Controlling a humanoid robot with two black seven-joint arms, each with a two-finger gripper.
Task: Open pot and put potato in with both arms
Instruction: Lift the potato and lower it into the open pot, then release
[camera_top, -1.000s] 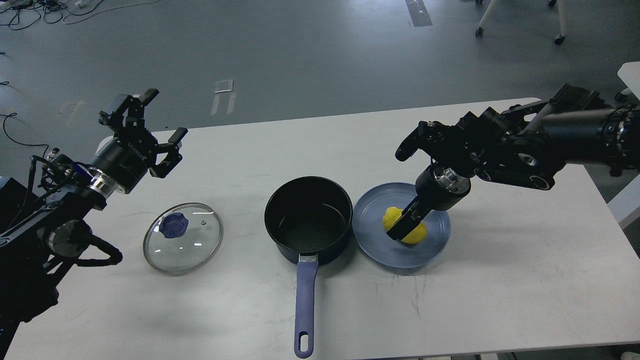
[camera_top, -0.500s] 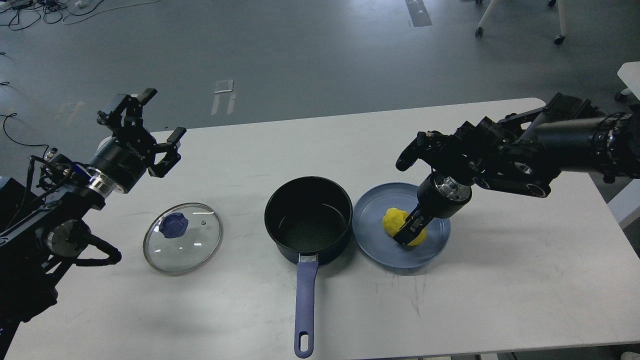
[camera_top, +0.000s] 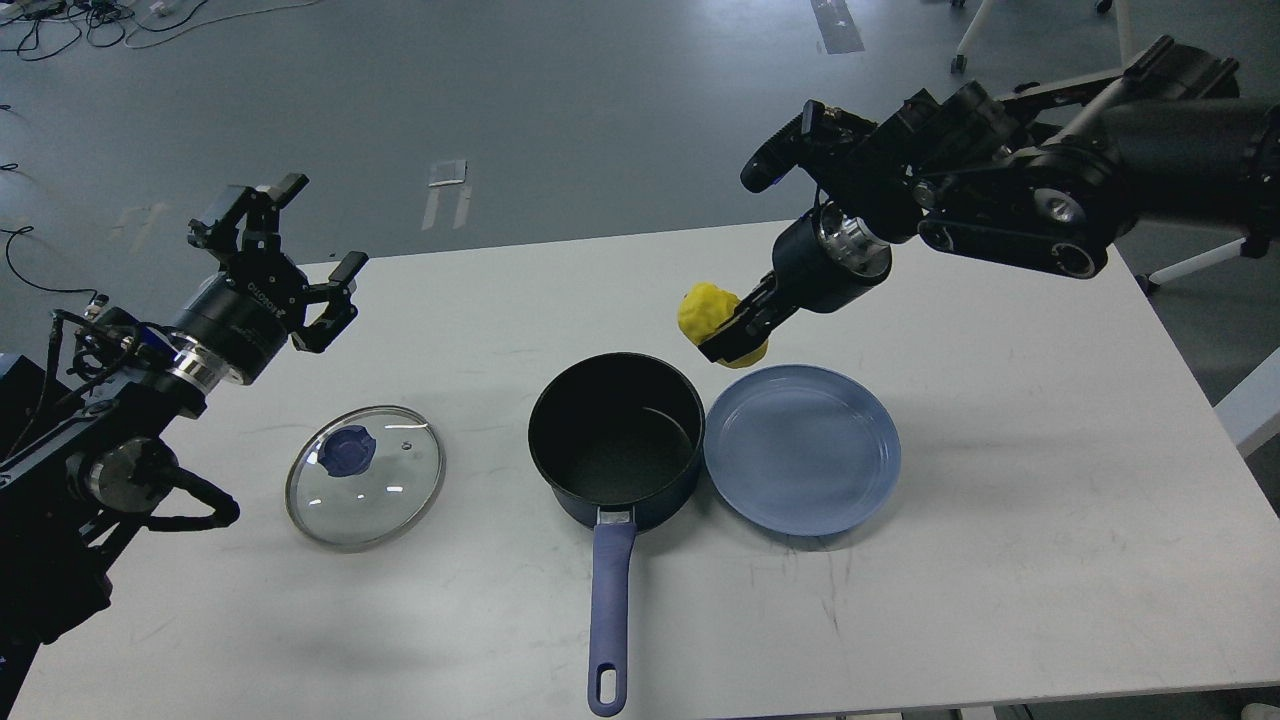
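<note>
The dark blue pot (camera_top: 617, 440) stands open at the table's middle, its blue handle (camera_top: 609, 610) pointing toward me. Its glass lid (camera_top: 365, 476) with a blue knob lies flat on the table to the left. My right gripper (camera_top: 733, 335) is shut on the yellow potato (camera_top: 707, 309) and holds it in the air, just above and right of the pot's far rim. The blue plate (camera_top: 802, 448) beside the pot is empty. My left gripper (camera_top: 282, 255) is open and empty, raised above the table's far left, beyond the lid.
The white table (camera_top: 1000, 560) ends close behind the left gripper and at the right near a white object (camera_top: 1250, 405). Chair legs (camera_top: 965, 40) and cables (camera_top: 60, 25) lie on the grey floor beyond.
My right gripper has lifted the potato off the blue plate and carried it up and left toward the pot. The left arm has barely moved.
</note>
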